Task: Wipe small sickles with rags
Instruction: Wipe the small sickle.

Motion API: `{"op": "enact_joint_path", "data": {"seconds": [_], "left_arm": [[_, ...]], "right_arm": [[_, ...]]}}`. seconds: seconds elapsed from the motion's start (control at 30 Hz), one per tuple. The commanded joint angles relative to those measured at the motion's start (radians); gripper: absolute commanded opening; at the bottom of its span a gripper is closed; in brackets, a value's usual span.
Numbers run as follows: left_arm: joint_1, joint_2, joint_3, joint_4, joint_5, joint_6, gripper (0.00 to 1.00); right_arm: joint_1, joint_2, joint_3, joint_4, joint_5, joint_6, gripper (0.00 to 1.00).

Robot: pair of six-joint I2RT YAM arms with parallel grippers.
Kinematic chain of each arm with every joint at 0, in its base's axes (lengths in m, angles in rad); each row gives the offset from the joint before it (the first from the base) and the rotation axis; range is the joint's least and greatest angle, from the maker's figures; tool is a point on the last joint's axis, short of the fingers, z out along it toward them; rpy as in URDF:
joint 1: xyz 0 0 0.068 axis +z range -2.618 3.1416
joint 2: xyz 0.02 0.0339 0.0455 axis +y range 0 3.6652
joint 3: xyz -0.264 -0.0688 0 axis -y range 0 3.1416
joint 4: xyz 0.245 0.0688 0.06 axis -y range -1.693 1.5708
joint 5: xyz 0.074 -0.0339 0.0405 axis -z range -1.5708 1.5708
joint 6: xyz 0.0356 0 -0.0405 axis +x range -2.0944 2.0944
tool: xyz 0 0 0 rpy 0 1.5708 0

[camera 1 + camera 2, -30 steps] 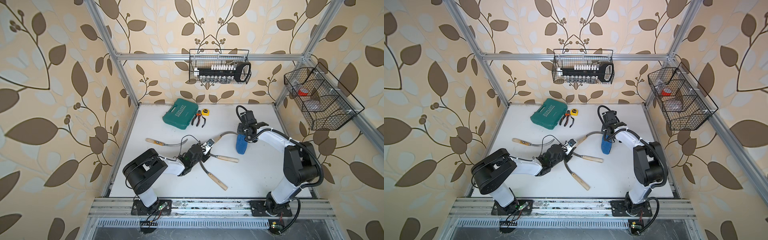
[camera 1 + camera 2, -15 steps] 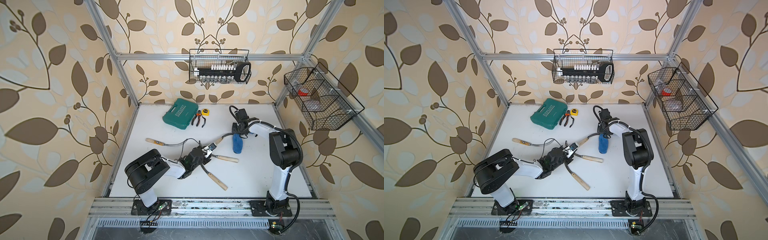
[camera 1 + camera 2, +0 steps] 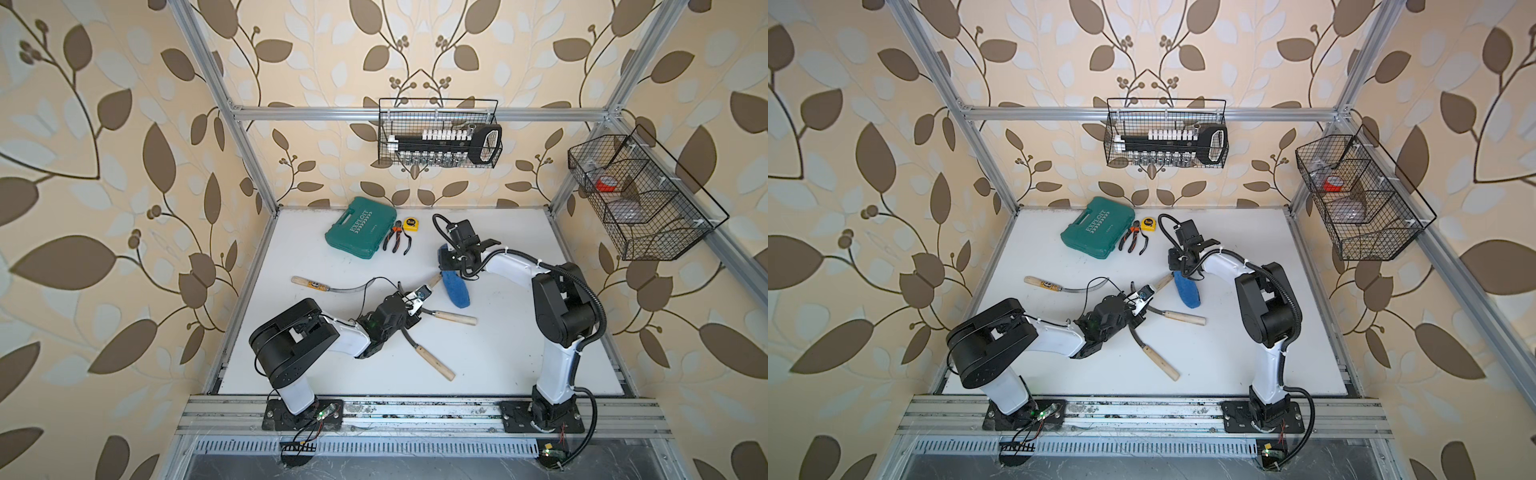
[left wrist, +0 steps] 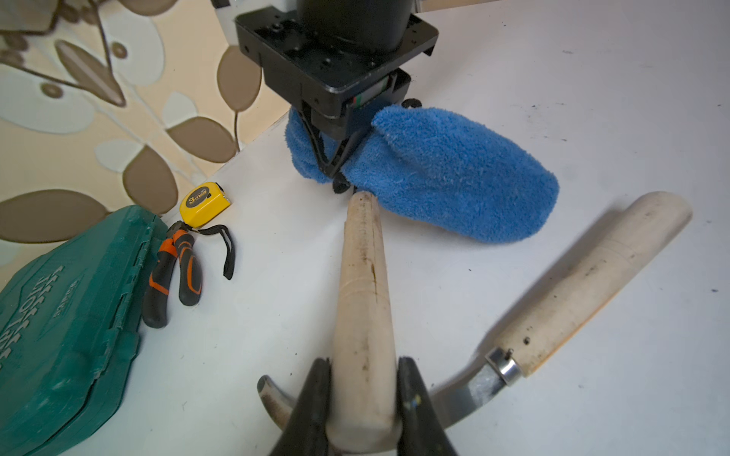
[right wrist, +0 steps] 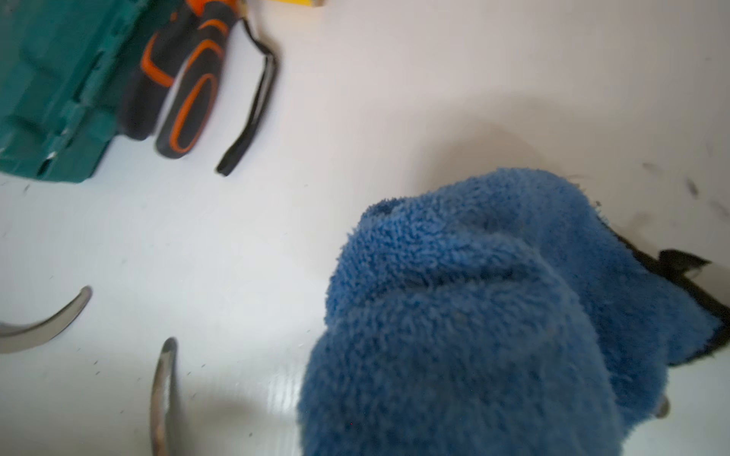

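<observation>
Wiping underway | left pincer (image 4: 363, 395) grasps sickle (image 4: 361, 276) by handle | right pincer (image 4: 333, 169) grasps rag (image 4: 454, 177) at its end | other sickles (image 3: 451, 318) seemingly left

The right gripper (image 4: 331, 169), pinching the blue cloth (image 3: 456, 286), has slid along the held sickle (image 4: 361, 300) toward the fingers (image 4: 312, 398) of the left gripper (image 4: 363, 395). A second ago a long bare curve of grey blade lay between cloth and handle. Now the cloth butts against the handle's far end, and the right arm's elbow (image 3: 557, 303) has swung inward.
</observation>
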Motion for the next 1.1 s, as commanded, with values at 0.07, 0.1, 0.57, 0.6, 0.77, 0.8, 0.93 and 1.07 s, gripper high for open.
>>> {"op": "enact_joint_path", "data": {"seconds": [0.07, 0.1, 0.57, 0.6, 0.77, 0.8, 0.93, 1.07], "left_arm": [[-0.005, -0.035, 0.004, 0.085, -0.014, 0.023, 0.00], [-0.005, -0.037, 0.002, 0.086, -0.017, 0.021, 0.00], [-0.005, -0.043, -0.014, 0.118, -0.031, 0.020, 0.00], [-0.005, -0.044, -0.015, 0.120, -0.029, 0.019, 0.00], [-0.005, -0.048, -0.019, 0.119, -0.023, 0.022, 0.00], [-0.005, -0.048, -0.019, 0.122, -0.024, 0.019, 0.00], [-0.005, -0.053, -0.020, 0.120, -0.022, 0.017, 0.00], [-0.005, -0.051, -0.019, 0.120, -0.023, 0.018, 0.00]], "right_arm": [[0.006, -0.038, -0.067, 0.002, -0.021, -0.002, 0.00], [-0.012, -0.030, -0.070, 0.000, -0.016, 0.006, 0.00], [-0.228, 0.081, -0.069, -0.062, 0.166, 0.117, 0.00], [-0.226, 0.078, -0.068, -0.057, 0.155, 0.113, 0.00], [-0.170, 0.070, -0.041, -0.045, 0.108, 0.079, 0.00], [-0.150, 0.071, -0.029, -0.049, 0.101, 0.073, 0.00], [-0.072, 0.060, 0.002, -0.038, 0.031, 0.051, 0.00], [0.014, 0.024, -0.004, -0.016, 0.007, 0.040, 0.00]]}}
